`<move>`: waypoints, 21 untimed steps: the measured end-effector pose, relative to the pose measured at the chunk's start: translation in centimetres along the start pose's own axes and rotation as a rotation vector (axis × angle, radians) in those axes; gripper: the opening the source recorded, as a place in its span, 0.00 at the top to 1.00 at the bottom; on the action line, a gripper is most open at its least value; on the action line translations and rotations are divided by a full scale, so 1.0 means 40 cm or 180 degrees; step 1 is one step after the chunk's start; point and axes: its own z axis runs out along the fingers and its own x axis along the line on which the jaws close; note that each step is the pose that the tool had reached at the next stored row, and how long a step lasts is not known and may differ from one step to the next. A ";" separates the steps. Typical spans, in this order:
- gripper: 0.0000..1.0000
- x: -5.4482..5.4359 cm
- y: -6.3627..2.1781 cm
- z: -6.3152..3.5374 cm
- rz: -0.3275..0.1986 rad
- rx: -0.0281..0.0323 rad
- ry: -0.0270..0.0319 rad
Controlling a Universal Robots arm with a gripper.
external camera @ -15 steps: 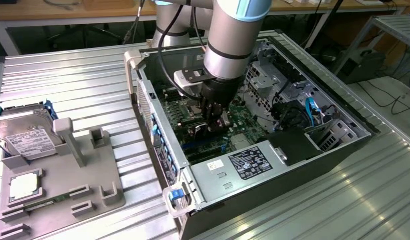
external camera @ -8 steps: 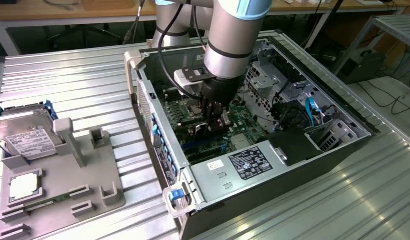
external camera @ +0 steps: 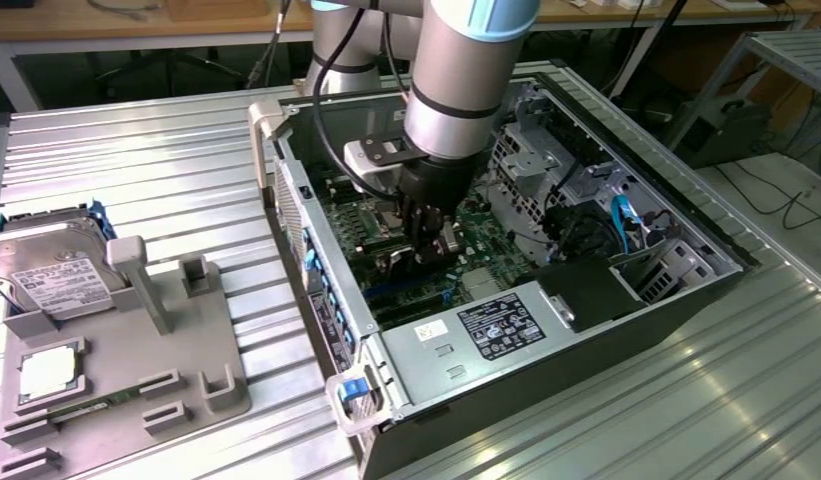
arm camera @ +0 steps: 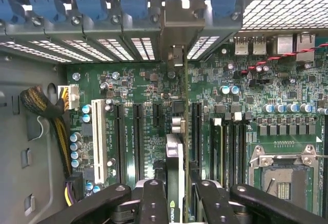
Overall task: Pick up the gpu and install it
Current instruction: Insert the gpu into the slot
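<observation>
The gpu (arm camera: pixel 176 183) stands on edge, pinched between the gripper (external camera: pixel 428 232) fingers (arm camera: pixel 154 201), low inside the open computer case (external camera: pixel 677 215) over the motherboard (arm camera: pixel 143 80). Keeping it upright and square over its slot looks essential. The wrist view reveals slot alignment; the exterior view shows the hard drive (external camera: pixel 57 280) resting far on its left.

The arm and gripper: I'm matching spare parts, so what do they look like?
The arm is a thick silver-grey tube with light blue joint caps; a black cable runs beside it. A silvery block with a dark face sits on its wrist. The gripper is black; in the wrist view its black linkages carry silvery round pivot pins.
</observation>
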 end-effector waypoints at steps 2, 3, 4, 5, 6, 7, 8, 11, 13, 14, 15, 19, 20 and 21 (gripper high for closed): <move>0.73 0.000 0.000 0.001 0.0000 0.0000 -0.0001; 0.73 0.000 0.000 0.002 0.0000 -0.0001 -0.0002; 0.73 0.000 0.000 0.004 0.0000 -0.0002 -0.0001; 0.73 0.000 0.000 0.006 0.0000 -0.0003 0.0000; 0.73 0.000 0.000 0.009 0.0000 -0.0003 -0.0001; 0.73 0.000 0.000 0.010 0.0000 -0.0005 -0.0001; 0.73 0.000 0.000 0.010 0.0000 -0.0007 -0.0001; 0.73 0.000 0.000 0.012 0.0000 -0.0008 -0.0001; 0.73 0.000 0.000 0.014 0.0000 -0.0008 0.0000; 0.73 0.000 0.000 0.014 0.0000 -0.0008 0.0001; 0.73 0.000 0.000 0.014 0.0000 -0.0008 0.0000; 0.73 0.000 0.000 0.014 0.0000 -0.0008 -0.0001; 0.73 0.000 0.001 0.014 0.0000 -0.0007 -0.0001; 0.73 0.000 0.001 0.014 -0.0001 -0.0007 -0.0001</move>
